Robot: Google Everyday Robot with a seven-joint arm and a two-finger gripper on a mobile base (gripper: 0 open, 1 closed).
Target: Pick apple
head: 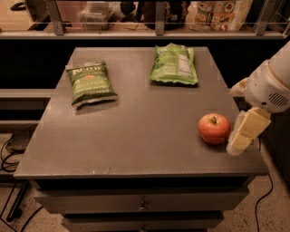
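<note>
The apple (214,128) is round and red-orange with a short dark stem. It sits on the grey table (136,136) near the right front corner. My gripper (236,146) comes in from the right edge of the camera view on a white arm (272,86). Its cream tip hangs just right of the apple, at about the apple's height and very close to its side. I cannot tell whether it touches the apple.
Two green chip bags lie on the table: one at the back left (89,83), one at the back centre (176,65). A shelf with containers (217,11) runs behind the table. Cables (11,149) lie on the floor at the left.
</note>
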